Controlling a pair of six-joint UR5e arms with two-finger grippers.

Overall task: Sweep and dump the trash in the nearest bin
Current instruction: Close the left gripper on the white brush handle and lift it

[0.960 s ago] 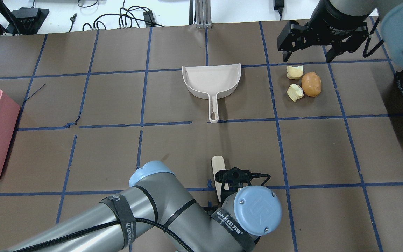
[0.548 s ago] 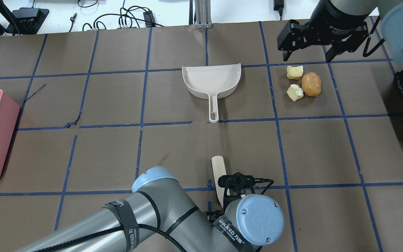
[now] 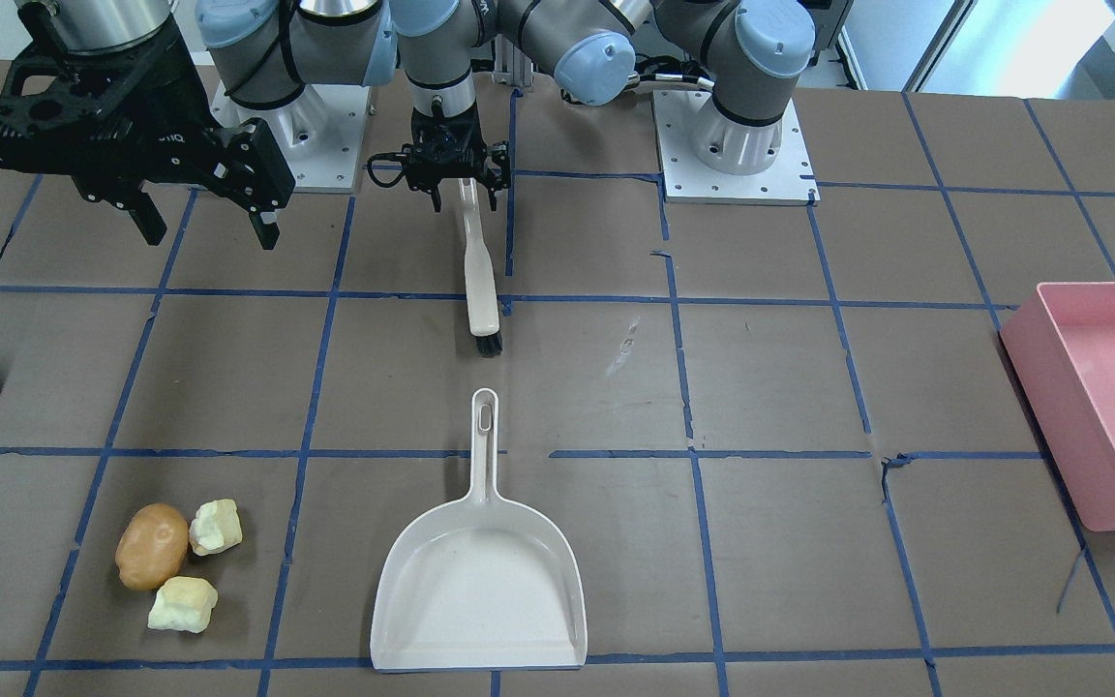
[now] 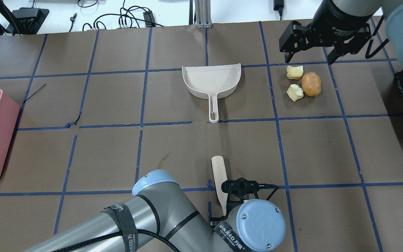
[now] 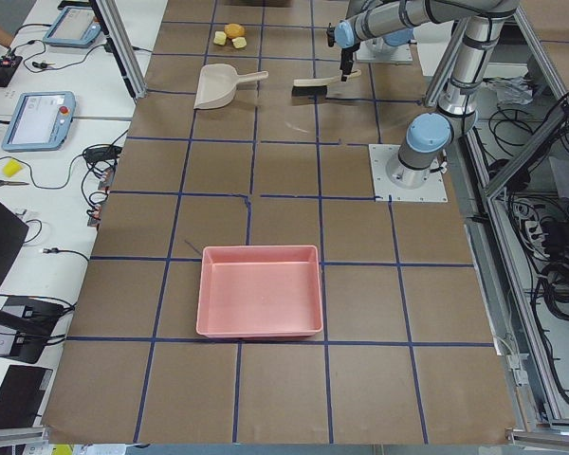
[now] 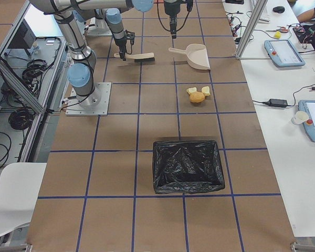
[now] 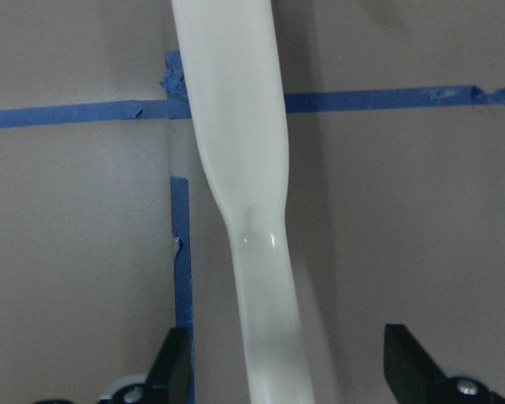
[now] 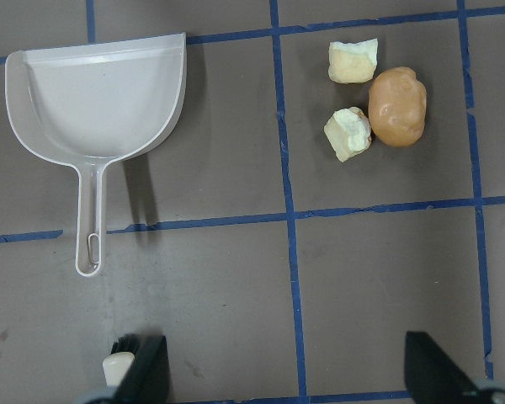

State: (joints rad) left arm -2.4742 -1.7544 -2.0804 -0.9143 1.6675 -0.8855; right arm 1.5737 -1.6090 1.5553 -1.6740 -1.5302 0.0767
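Nearest the robot's base, the left end effector [image 3: 466, 198] sits low over the tabletop [image 4: 117, 105], jaws parted and straddling the handle of a cream brush [image 3: 476, 261]. In the left wrist view, one of its fingertips [image 7: 170, 370] shows on each side of the handle, with a gap on both sides and no contact. The brush lies flat, handle toward the robot, black bristle head pointing away.

Further out, apart from the bristle head and roughly in line with it, a white dustpan [image 4: 212, 82] lies flat. Its handle points back at the robot and its open mouth faces away.

Level with the dustpan, one grid square to the robot's right, lies the trash [image 4: 303, 83]. It is three pieces in a tight cluster on the bare tabletop: a tan-orange lump [image 4: 311, 84] and two pale yellow foam chunks [image 4: 294, 72], both on the dustpan's side of the lump and pressed close against it. All three are well apart from the dustpan.

Above that far right region, the right end effector [image 4: 309, 59] hangs high over the tabletop with jaws spread wide, gripping no object.

At the tabletop's left end stands a pink bin [image 4: 11, 140]. At the right end stands a black-lined bin [image 6: 186, 143], on the same side as the trash.
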